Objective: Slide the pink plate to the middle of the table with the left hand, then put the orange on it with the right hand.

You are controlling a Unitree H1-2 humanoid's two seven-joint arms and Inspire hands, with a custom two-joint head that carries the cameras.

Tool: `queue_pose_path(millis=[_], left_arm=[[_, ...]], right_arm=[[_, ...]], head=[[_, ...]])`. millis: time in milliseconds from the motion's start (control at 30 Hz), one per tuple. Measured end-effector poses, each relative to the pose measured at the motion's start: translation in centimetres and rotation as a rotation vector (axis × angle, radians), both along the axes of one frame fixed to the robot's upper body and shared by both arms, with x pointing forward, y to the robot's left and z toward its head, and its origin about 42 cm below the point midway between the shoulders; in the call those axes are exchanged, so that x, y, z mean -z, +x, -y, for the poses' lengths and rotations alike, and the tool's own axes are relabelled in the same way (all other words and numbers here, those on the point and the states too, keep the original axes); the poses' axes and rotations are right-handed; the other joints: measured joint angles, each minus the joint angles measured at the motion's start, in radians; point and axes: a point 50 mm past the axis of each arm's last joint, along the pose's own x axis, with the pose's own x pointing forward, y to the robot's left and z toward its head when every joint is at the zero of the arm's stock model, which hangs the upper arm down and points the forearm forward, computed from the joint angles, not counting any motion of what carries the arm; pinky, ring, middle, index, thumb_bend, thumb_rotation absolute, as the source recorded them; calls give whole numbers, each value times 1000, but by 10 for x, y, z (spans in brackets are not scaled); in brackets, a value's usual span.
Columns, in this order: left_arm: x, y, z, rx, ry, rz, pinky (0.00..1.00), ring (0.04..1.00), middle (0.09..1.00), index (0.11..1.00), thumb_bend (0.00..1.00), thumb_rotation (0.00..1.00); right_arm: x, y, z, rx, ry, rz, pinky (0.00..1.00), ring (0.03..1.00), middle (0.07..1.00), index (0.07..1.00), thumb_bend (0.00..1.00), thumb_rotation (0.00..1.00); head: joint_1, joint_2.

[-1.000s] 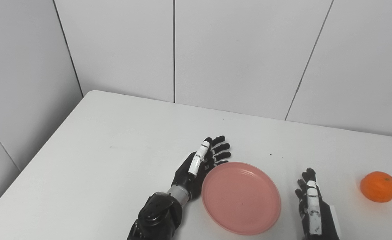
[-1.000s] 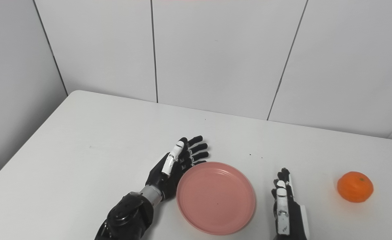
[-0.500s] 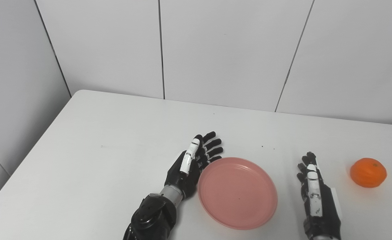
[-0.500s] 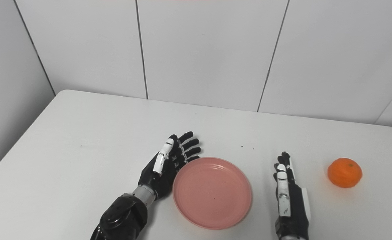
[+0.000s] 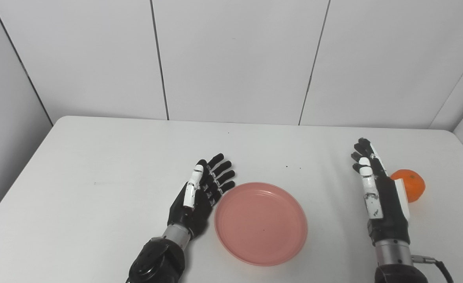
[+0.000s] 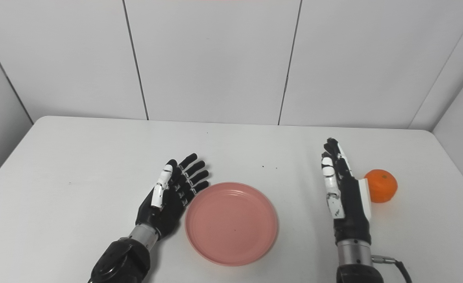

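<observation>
The pink plate (image 6: 231, 223) lay near the middle of the tabletop (image 6: 78, 165), with the left hand (image 6: 171, 198) released, fingers spread, beside its left rim. The right hand (image 6: 343, 192), also empty with fingers extended, stood just left of the orange (image 6: 381, 185). Risk: the round orange could roll toward the right edge if the fingers nudged it before closing around it.
</observation>
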Motion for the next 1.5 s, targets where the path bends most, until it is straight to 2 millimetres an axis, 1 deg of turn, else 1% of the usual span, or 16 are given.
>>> queue_pose_path(millis=[100,133,200,267,333,400,500,533,600,633,700,767,967,1167,1433,1500], left_arm=[[1,-2,-3,1,-2,3,865,877,885,872,370,1000],[1,-3,-5,3,-8,3,868,879,887,875,369,1000],[2,-5,-7,12,-13,6,870,878,886,874,369,1000],[2,-7,-10,14,-20,10,869,875,882,870,368,1000],[3,-9,-14,18,-17,11,868,871,877,866,367,1000],[4,-10,-17,20,-12,12,866,868,875,865,366,1000],[4,-10,-19,22,-16,12,866,868,874,866,365,1000],[4,-10,-20,24,-21,13,865,867,875,868,366,1000],[4,-10,-21,27,-23,14,867,868,876,869,370,1000],[4,-10,-21,29,-22,14,868,870,877,868,370,1000],[5,-11,-23,31,-20,15,869,871,878,868,370,1000],[5,-11,-26,30,-24,15,873,876,881,868,365,1000],[6,-10,-34,33,-47,14,886,884,888,884,353,1000],[7,-10,-38,27,-47,14,871,874,875,871,345,1000],[9,-9,-44,17,-77,7,888,882,884,879,336,1000],[9,-9,-44,20,-82,6,881,877,880,875,334,1000]], right_arm=[[-7,1,11,23,-34,23,930,923,917,907,489,1000],[-9,2,14,32,-50,29,920,919,914,900,505,1000],[-14,3,20,64,-84,44,873,889,895,888,526,998],[-21,2,22,96,-144,71,820,861,877,876,544,951],[-31,2,24,123,-222,99,797,846,865,868,604,938],[-41,1,27,153,-322,122,784,838,856,862,625,918],[-53,1,31,208,-434,107,760,825,844,851,656,778],[-55,1,32,222,-448,101,748,819,837,844,681,678],[-56,2,36,247,-467,94,733,806,823,829,734,539],[-57,2,38,261,-481,93,735,804,820,825,757,503],[-59,2,44,286,-505,94,737,804,819,823,767,490],[-62,2,49,312,-525,94,740,805,816,823,840,437],[-54,8,71,400,-612,32,758,833,854,864,915,468],[-50,6,75,437,-645,-18,761,851,882,885,952,439],[-31,12,84,429,-670,-113,779,873,915,911,987,441],[-28,13,85,439,-681,-132,772,869,914,913,992,444]], head=[[-21,-3],[-47,-6],[-69,-9],[-96,-12],[-121,-17],[-135,-21],[-152,-31],[-152,-31],[-187,-37],[-187,-37],[-202,-40],[-221,-46],[-264,-72],[-281,-86],[-296,-97],[-298,-115]])
